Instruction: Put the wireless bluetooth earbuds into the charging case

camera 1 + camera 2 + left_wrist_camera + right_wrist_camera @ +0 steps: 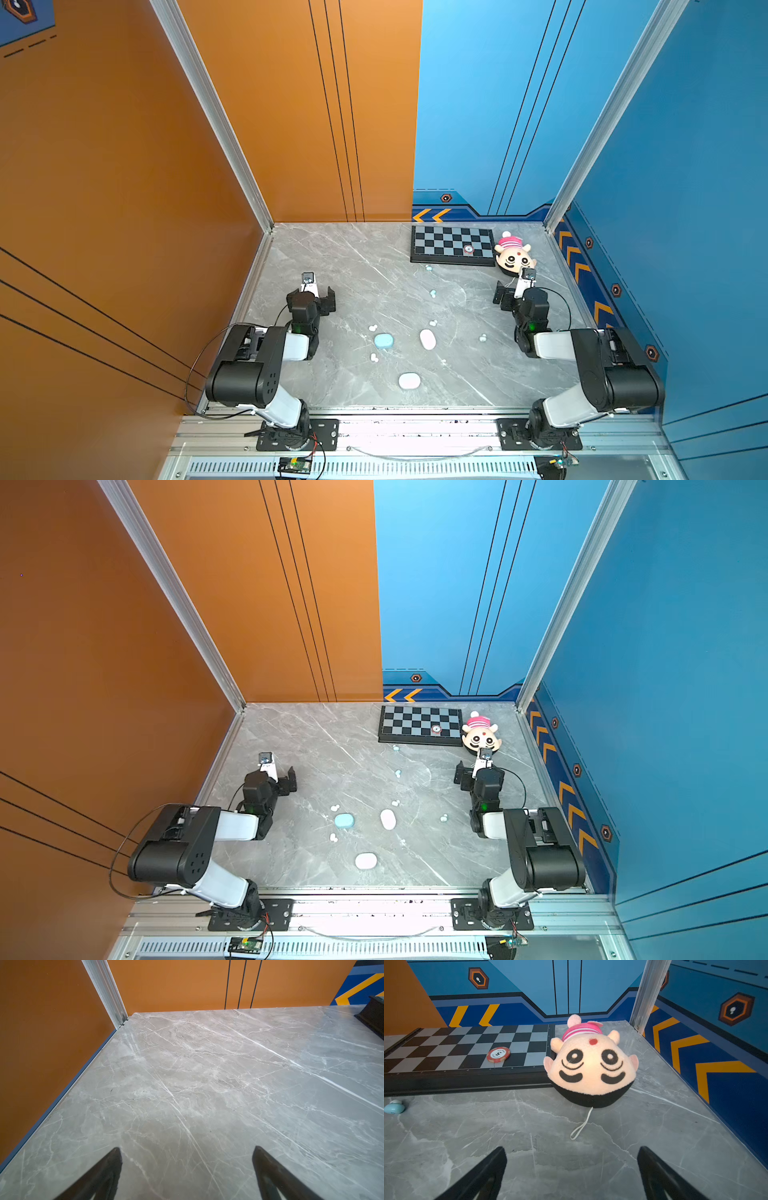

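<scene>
Right wrist view: the right gripper [572,1148], its black tapered fingers spread wide and empty, faces a fuzzy plush head [591,1064] touching the chessboard [467,1043], where a red-rimmed chip [498,1054] reads 5. In both top views the tiny glossy earbuds [433,293] lie scattered on the veined grey marble table [332,270] on the arms' side of the chessboard, among three smooth pebble-shaped cases [383,340]. The left gripper [187,1148] is equally spread and empty.

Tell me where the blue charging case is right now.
In both top views the blue charging case lies near the middle of the table, just left of the white oval case.
</scene>
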`<state>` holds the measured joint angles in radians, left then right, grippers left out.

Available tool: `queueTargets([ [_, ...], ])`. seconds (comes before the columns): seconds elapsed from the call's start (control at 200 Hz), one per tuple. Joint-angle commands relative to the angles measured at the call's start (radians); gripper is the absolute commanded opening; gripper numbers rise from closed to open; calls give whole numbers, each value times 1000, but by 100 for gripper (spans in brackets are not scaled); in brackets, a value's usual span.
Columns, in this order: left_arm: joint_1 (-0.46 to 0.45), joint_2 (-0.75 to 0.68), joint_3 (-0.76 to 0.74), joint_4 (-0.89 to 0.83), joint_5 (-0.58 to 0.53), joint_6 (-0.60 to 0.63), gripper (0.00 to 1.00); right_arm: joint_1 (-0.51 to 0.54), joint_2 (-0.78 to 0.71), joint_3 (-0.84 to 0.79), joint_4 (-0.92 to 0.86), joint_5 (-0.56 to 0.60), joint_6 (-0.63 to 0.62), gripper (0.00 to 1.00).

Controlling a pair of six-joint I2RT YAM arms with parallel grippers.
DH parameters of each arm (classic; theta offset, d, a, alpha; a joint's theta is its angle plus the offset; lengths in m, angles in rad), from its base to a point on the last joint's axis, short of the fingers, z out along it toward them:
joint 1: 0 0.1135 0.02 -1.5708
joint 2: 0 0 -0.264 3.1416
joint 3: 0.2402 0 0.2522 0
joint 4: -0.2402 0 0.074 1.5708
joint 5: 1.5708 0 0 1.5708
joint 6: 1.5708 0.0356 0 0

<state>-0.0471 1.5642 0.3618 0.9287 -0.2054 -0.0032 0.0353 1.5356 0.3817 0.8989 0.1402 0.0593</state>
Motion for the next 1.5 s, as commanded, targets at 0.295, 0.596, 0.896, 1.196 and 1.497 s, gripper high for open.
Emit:
queueTargets([
  [0.295, -5, 1, 9, 16, -15, 13, 98, 2, 11, -9, 8, 22, 4, 100],
  [0.596, 22, 2, 10, 13, 36, 1, 98, 2, 10, -9, 8, 22, 3, 100],
  [0.896, 8, -45, 10, -17, 28, 20, 98, 15, -9, 6, -34, 69, 3, 100],
  [1.196, -111, -443, 193, -629, -89, 5, 98, -13, -233, 296, -559, 174, 339, 100],
  [1.497, -99, -793, 263, -1033, 116, -529, 98, -150, -133, 624, -725, -344, 902, 100],
])
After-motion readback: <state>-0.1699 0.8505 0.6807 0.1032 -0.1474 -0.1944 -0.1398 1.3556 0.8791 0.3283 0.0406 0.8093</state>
